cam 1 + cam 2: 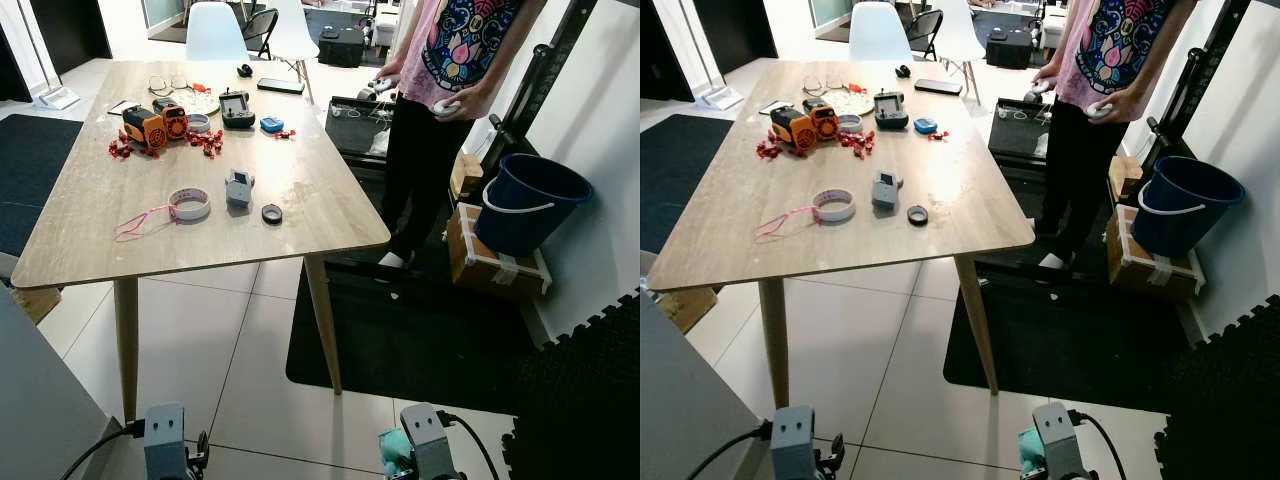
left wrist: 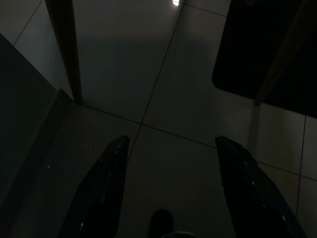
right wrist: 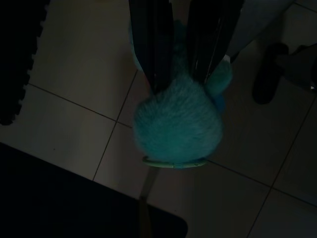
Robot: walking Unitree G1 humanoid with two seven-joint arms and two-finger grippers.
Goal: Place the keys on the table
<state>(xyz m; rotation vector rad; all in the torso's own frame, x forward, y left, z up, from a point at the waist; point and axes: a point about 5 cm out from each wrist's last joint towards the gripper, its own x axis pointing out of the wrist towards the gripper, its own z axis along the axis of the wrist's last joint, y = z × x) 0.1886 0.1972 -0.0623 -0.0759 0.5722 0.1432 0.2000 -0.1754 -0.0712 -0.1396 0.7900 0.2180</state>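
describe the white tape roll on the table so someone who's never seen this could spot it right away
Start at the wooden table and look near its front edge, on the robot's left half. The white tape roll lies flat there, beside a loose pink string. It is a pale ring, clearly bigger than the small dark ring further right.
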